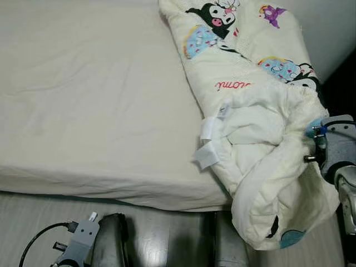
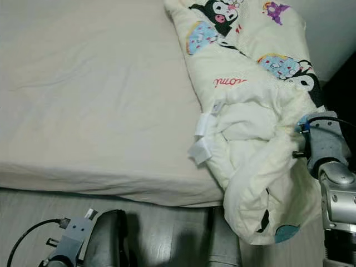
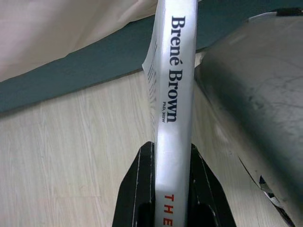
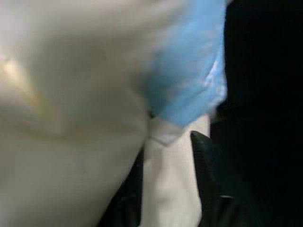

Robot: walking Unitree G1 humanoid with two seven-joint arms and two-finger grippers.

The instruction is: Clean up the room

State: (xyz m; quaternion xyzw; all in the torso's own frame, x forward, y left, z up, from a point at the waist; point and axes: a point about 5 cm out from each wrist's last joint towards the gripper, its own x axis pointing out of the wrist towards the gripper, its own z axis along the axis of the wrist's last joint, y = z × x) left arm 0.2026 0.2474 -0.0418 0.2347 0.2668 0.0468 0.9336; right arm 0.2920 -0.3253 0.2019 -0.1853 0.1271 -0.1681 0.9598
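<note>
Left claw (image 3: 173, 189): we are pinching a book (image 3: 174, 94) by its spine, low over the floor (image 1: 161, 233) beside the bed (image 1: 83, 111).
Right claw (image 4: 170, 189): we are gripping a fold of the blanket (image 1: 256, 139) at its hanging end.
Blanket's long axis: running from our right claw away up the bed's right side.
Nearer arm: right, already on the cloth.
</note>
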